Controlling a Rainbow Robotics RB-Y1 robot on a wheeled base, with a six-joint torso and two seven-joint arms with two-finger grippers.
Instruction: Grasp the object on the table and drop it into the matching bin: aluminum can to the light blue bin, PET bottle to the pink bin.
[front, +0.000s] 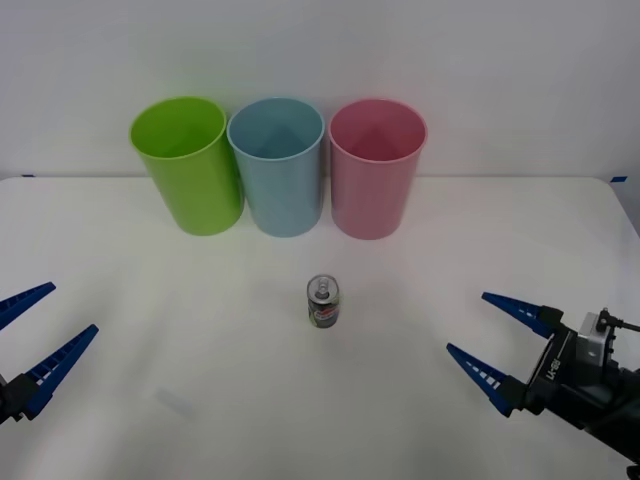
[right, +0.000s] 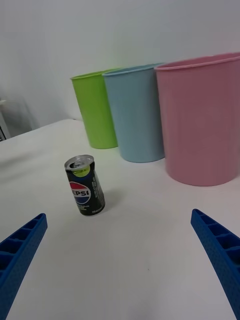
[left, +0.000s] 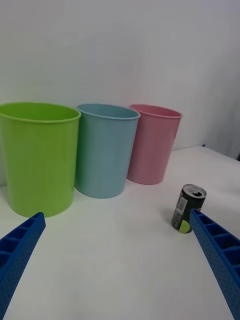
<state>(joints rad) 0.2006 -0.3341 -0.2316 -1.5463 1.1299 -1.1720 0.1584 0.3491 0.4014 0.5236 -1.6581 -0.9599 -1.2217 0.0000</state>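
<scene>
Front view: can (front: 324, 302) stands upright mid-counter (front: 200, 330), alone, with bare surface on every side. Blue bin (front: 278, 165) sits directly beyond it, between the green bin (front: 188, 163) and pink bin (front: 376, 167); the three stand side by side along the back, rims nearly touching. Right pincer (front: 487, 337) is low at the near right, fingers spread wide, holding nothing, can well off toward its inner side. Left pincer (front: 35, 335) mirrors it at the near left, also wide open and empty. Both look staged: neither is committed yet.

Right wrist view: can (right: 84, 184) is ahead of the right pincer (right: 120, 260), nearer one finger than the other, label facing it. Nothing lies between, so a straight approach looks free. Blue bin (right: 135, 112) lies past the can; pink bin (right: 202, 117) looms closest, the likely thing to clip on the lift.

Left wrist view: can (left: 188, 208) sits just beyond one finger of the left pincer (left: 120, 260), off its centreline. Green bin (left: 37, 155) is nearest, blue bin (left: 106, 149) next, pink bin (left: 153, 142) farthest.

My read: grasp not started; drop needs the can lifted above the blue rim.
</scene>
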